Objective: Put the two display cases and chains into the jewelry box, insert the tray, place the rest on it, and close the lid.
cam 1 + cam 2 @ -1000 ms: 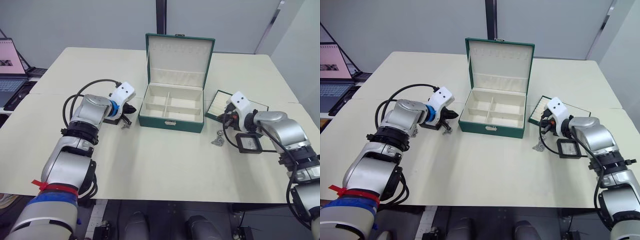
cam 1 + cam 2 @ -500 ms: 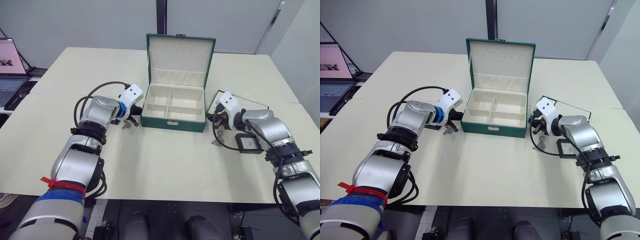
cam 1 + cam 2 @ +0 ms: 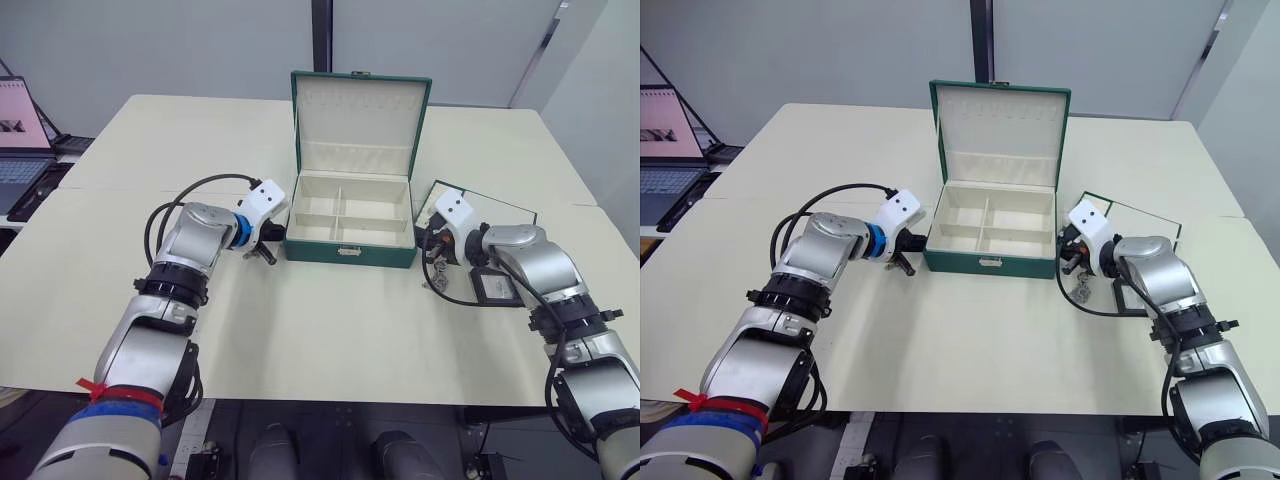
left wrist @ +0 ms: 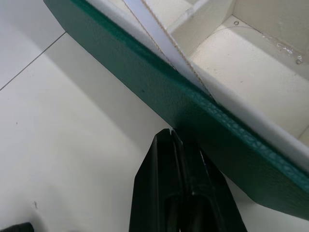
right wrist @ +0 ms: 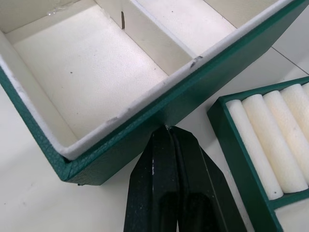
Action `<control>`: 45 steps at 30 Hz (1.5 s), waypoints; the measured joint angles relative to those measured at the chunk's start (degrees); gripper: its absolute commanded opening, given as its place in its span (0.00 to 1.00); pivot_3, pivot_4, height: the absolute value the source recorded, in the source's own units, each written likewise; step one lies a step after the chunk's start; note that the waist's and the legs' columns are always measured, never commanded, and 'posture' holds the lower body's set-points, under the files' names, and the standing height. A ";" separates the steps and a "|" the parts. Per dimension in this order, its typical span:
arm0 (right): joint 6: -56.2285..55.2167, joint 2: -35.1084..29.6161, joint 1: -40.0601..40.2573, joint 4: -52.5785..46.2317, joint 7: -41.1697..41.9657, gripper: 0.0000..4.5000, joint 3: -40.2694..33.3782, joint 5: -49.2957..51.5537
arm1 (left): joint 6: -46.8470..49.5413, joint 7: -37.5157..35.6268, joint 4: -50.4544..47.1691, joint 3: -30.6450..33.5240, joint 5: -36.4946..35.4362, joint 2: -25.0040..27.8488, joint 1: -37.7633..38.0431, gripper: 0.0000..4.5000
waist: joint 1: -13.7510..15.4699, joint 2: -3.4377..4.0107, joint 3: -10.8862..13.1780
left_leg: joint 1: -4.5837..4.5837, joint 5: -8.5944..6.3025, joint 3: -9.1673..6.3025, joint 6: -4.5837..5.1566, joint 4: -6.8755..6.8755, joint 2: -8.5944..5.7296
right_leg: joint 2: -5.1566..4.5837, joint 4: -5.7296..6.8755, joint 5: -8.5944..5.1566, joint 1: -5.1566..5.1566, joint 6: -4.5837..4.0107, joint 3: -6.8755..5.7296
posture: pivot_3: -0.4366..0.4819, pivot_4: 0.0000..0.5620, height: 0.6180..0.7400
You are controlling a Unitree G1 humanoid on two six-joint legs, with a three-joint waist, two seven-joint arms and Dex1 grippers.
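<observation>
The jewelry box [image 3: 348, 250] stands open at the table's middle, its cream compartments bare and its lid [image 3: 358, 120] upright behind. My left gripper [image 3: 277, 232] is shut, its tips against the box's left wall [image 4: 203, 121]. A small chain [image 3: 262, 253] lies just below it on the table. Against the box's right wall near the front corner rests my right gripper [image 3: 424, 243], also shut, holding nothing. Another chain [image 3: 437, 277] lies by that wrist, and one display case [image 3: 495, 288] sits to its right. The tray [image 3: 500, 210] lies behind my right arm, its ring rolls [image 5: 260, 140] showing.
A laptop [image 3: 20, 140] sits at the far left beyond the table's edge. Bare tabletop stretches in front of the box and behind the lid.
Both grippers have moved inward from the items on the table and now press against the box's left and right walls. The box looks squared up.
</observation>
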 measured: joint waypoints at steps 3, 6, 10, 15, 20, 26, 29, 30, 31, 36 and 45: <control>1.71 0.25 1.23 -2.38 -0.80 0.01 -0.62 -0.01 | 2.63 -0.04 -4.04 0.14 -0.02 0.28 1.82 0.00 | 0.00 0.00 0.00 | 0.00 0.00 0.00 0.00 0.00 0.00 | 0.00 0.00 0.00 0.00 0.00 0.00 | 0.48 0.27 1.00; 2.82 0.36 2.41 -4.53 -1.20 0.01 -1.10 -0.01 | 5.00 -0.20 -7.44 0.18 -0.06 0.86 3.27 0.00 | -0.01 0.00 0.00 | 0.00 0.00 0.00 0.00 0.00 0.00 | 0.01 -0.01 0.00 0.01 0.00 0.01 | 0.48 0.27 1.00; 4.37 0.38 3.44 -6.69 -1.83 0.01 -1.48 -0.01 | 7.53 -0.85 -11.31 0.18 -0.25 1.36 4.96 0.00 | 0.00 0.00 0.00 | 0.00 0.00 0.00 0.00 0.00 0.00 | 0.01 -0.01 0.00 0.01 0.00 0.00 | 0.48 0.27 1.00; 5.00 0.52 4.30 -7.95 -1.96 0.01 -1.99 0.00 | 8.19 -1.44 -11.92 0.16 -0.27 2.01 5.17 0.00 | 0.02 0.00 0.00 | 0.01 0.00 -0.01 0.00 0.00 -0.01 | 0.01 -0.01 0.00 0.02 0.00 0.01 | 0.48 0.27 1.00; 5.19 -0.65 4.75 -9.19 -1.38 0.01 -1.94 0.21 | 8.36 0.53 -11.85 1.12 -0.83 1.36 5.08 0.00 | 0.11 0.00 0.01 | 0.00 0.00 -0.01 0.00 0.00 -0.01 | 0.00 -0.01 0.00 0.01 0.00 0.01 | 0.48 0.27 1.00; 6.41 -7.09 7.44 -15.70 0.81 0.01 -3.76 1.15 | 8.45 1.92 -12.78 4.49 -2.93 3.94 3.07 0.00 | 0.23 -0.01 0.01 | -0.01 0.00 -0.01 0.00 -0.02 -0.02 | 0.00 -0.04 0.00 0.02 0.00 0.02 | 0.48 0.27 1.00; 9.26 -11.74 10.86 -21.55 2.00 0.01 -7.83 3.34 | 9.77 -0.32 -16.84 6.16 -4.96 8.49 4.33 0.00 | 0.06 0.01 0.01 | 0.00 0.00 0.00 0.00 -0.06 -0.01 | 0.01 -0.05 0.00 0.01 0.00 0.05 | 0.48 0.27 1.00; 10.38 -12.62 12.02 -23.84 2.25 0.01 -9.53 4.47 | 9.71 -1.61 -18.62 6.96 -5.87 9.96 5.53 0.00 | -0.05 0.02 0.01 | 0.01 0.00 0.01 0.00 -0.10 0.00 | 0.02 -0.05 0.00 0.00 0.00 0.05 | 0.48 0.27 1.00; 12.41 -13.75 14.53 -28.41 3.21 0.01 -12.54 7.13 | 9.42 -4.21 -22.07 8.21 -7.95 12.42 8.27 0.00 | -0.13 0.03 0.01 | 0.01 0.00 0.01 0.00 -0.15 0.02 | 0.03 -0.06 0.00 0.00 0.00 0.05 | 0.48 0.27 1.00; 19.91 -14.23 26.06 -44.03 5.77 0.01 -22.23 18.04 | 9.66 -11.88 -32.83 13.60 -15.46 19.58 20.08 0.00 | 0.10 0.02 0.01 | 0.04 0.01 -0.04 -0.02 -0.48 0.02 | 0.00 -0.10 0.00 0.08 0.00 0.01 | 0.48 0.27 1.00; 23.64 -9.04 51.77 -63.07 5.07 0.01 -35.56 32.20 | 10.33 -15.44 -49.84 32.51 -29.05 22.50 41.84 0.00 | 0.03 -0.04 -0.02 | 0.08 -0.01 -0.17 0.00 -0.52 0.01 | 0.02 -0.21 -0.02 0.22 0.02 -0.06 | 0.48 0.27 1.00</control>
